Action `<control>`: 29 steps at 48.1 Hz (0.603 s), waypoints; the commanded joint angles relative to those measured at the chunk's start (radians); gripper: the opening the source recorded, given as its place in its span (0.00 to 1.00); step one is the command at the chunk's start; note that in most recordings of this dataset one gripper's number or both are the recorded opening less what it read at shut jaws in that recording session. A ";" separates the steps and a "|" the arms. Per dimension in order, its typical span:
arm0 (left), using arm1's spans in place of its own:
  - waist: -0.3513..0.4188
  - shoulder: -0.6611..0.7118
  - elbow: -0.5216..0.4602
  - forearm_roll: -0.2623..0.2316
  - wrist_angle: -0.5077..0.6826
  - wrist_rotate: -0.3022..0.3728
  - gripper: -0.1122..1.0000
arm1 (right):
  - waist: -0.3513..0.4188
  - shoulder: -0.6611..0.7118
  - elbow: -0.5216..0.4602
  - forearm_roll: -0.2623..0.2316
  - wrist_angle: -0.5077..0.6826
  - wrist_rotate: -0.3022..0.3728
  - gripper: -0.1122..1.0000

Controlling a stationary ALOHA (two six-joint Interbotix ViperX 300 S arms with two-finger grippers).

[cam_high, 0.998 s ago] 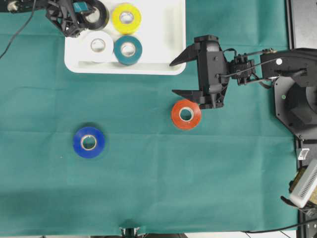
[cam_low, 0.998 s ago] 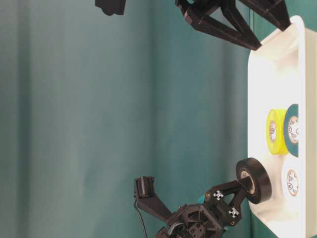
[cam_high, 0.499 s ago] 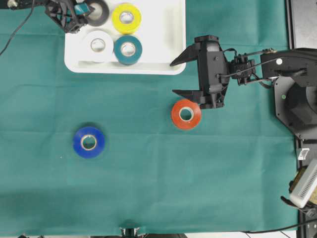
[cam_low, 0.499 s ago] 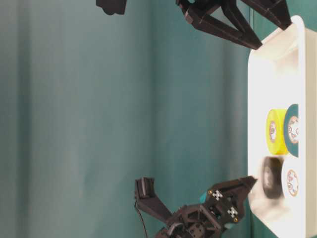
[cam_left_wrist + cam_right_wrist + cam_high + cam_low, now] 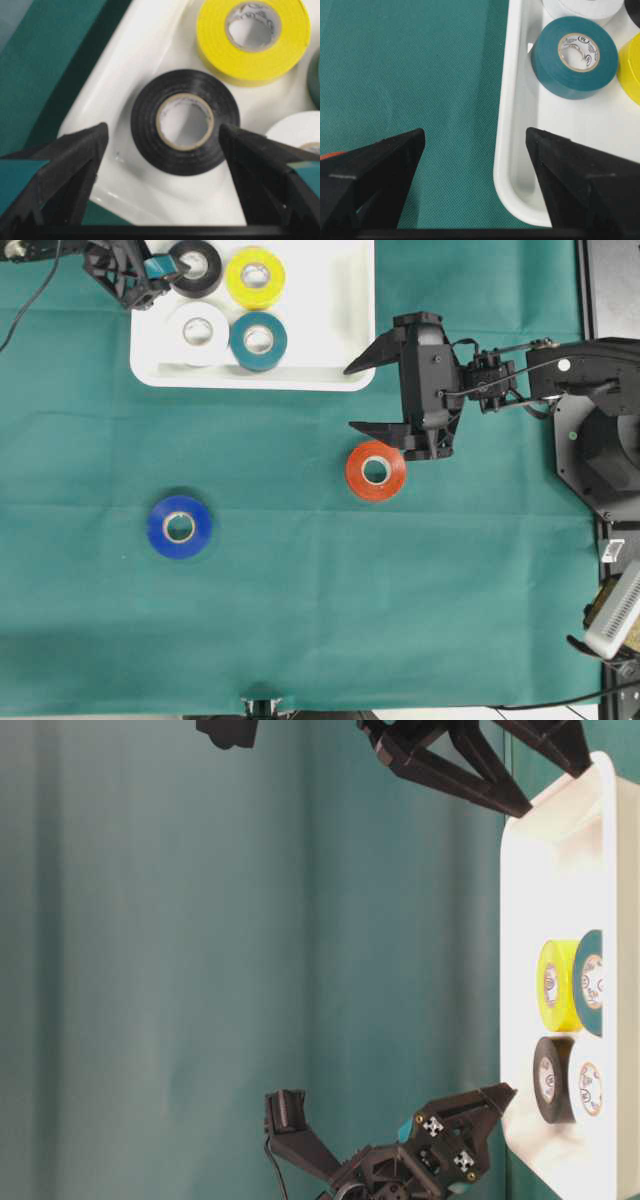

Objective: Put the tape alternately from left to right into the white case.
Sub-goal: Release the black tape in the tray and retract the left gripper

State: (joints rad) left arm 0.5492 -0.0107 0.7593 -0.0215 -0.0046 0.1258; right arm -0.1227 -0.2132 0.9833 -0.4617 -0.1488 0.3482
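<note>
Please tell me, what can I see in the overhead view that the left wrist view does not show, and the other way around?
Only the overhead view shows the blue roll and the red-orange roll lying on the green cloth, outside the white case, and the right hand open above the cloth near the red-orange roll.

Only the left wrist view shows from close that the black roll lies flat in the case corner, free between the open fingers of the left hand.

Both show the black roll, the yellow roll, the white roll and the case.
</note>
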 commanded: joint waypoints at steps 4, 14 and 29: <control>-0.026 -0.044 0.000 0.002 0.000 -0.003 0.99 | 0.002 -0.014 -0.005 0.002 -0.008 0.000 0.89; -0.080 -0.087 0.026 0.002 0.017 -0.003 0.99 | 0.002 -0.014 -0.002 0.002 -0.008 0.000 0.89; -0.219 -0.195 0.103 -0.002 0.025 -0.008 0.99 | 0.002 -0.014 -0.002 0.002 -0.008 0.000 0.89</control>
State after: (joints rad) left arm 0.3636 -0.1611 0.8590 -0.0230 0.0230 0.1212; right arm -0.1227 -0.2148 0.9894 -0.4617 -0.1488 0.3482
